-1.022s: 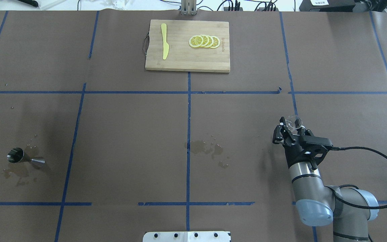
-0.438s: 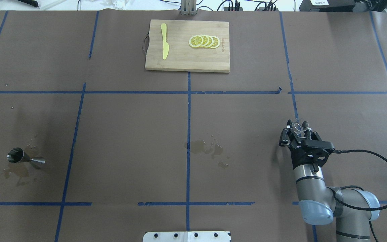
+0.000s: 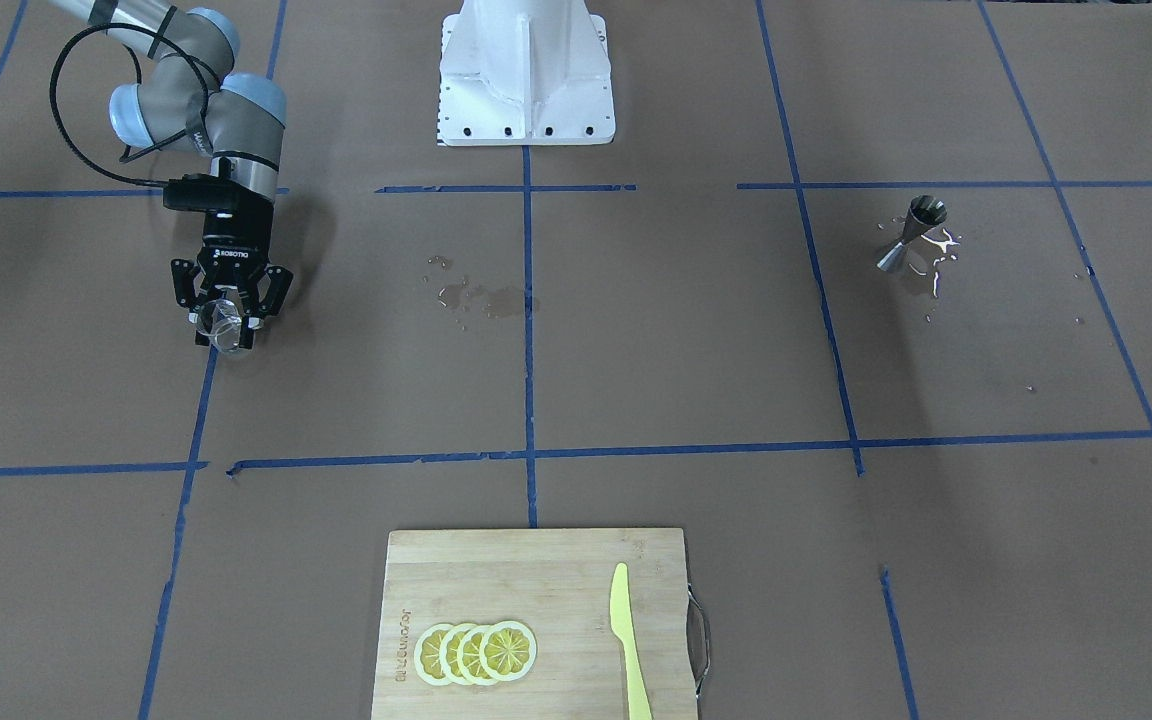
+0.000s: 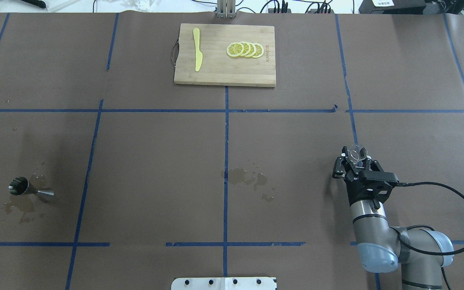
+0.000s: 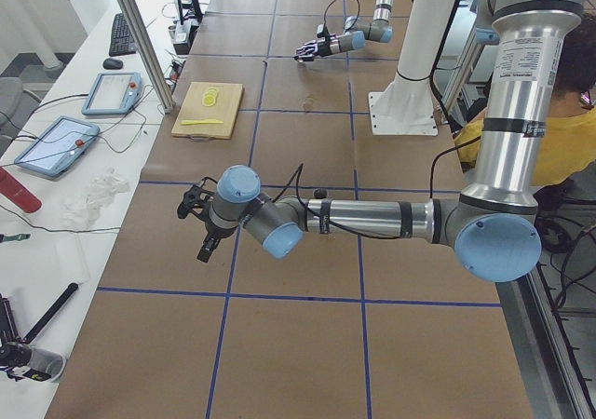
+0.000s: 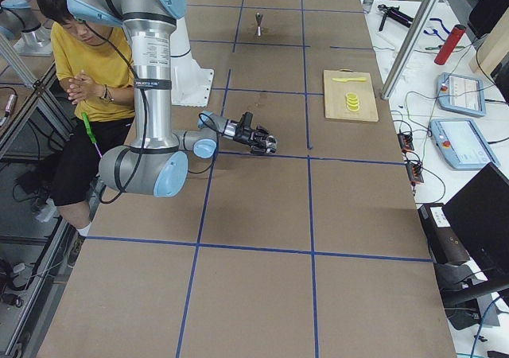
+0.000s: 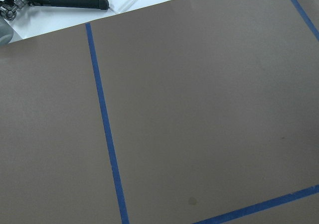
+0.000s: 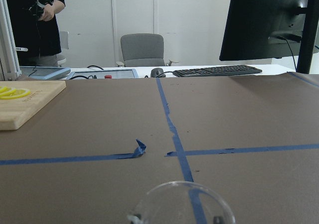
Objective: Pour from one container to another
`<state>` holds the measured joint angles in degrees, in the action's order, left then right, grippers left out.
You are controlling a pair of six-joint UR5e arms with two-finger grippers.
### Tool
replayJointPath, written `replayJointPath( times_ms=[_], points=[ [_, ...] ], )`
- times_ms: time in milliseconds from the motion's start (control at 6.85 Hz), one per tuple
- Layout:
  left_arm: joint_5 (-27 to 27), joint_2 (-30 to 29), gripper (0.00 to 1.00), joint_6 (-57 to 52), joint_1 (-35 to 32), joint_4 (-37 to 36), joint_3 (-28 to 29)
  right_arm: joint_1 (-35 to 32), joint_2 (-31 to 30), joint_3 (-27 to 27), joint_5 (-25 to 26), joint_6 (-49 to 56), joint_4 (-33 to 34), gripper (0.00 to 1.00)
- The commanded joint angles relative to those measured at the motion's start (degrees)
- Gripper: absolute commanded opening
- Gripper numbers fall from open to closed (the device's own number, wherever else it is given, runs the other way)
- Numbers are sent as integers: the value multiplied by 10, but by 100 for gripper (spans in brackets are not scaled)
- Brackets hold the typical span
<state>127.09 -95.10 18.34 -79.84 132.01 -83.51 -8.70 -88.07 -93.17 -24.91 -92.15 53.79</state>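
Overhead view, left to right: steel jigger [image 4: 25, 188] sits at middle left of the frame on the brown-covered table [image 4: 155, 153], on a wet patch [image 4: 20, 207] with drops around it. The exterior right view shows it standing upright at the far end. Blue tape lines [image 4: 226, 141] cut the table into squares. At top centre is a wooden cutting board [image 4: 224, 70], handle on its left side, with a yellow knife [image 4: 197, 50] lying on its left half and a row of overlapping lemon slices [image 4: 245, 49] on its right half, knife and slices apart. Below that, near frame centre, a small puddle [image 4: 248, 177] lies just right of the middle tape line. At lower right the right arm comes in from the bottom edge, right gripper [image 4: 356, 157] pointing away from the robot, jaws closed narrow on the glass cup [image 4: 357, 152], which sticks out past the fingertips. The front-facing view shows the cup tipped with its round mouth toward that camera. The right wrist view shows only its rim at the bottom edge. The cup is low over the table; cannot tell if it touches. Cup and jigger are well apart, on opposite sides of the table. The left gripper [image 5: 189, 202] shows properly only in the exterior left view, high over the table; cannot tell how its jaws stand.
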Motion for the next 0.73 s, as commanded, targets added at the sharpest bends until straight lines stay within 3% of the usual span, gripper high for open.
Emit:
replayJointPath(
  times_ms=[0,292,438,584],
  points=[
    [0,-1,100,0,0,0,0,2,1,0,0,-1,0,0],
    [-1,-1,100,0,1,0,0,2,2,-1,-1,0,0,0],
    [-1,-1,100,1,1,0,-1,2,2,-1,-1,1,0,12],
    [-1,-1,100,0,1,0,-1,2,3,-1,-1,3,-1,75]
  ],
)
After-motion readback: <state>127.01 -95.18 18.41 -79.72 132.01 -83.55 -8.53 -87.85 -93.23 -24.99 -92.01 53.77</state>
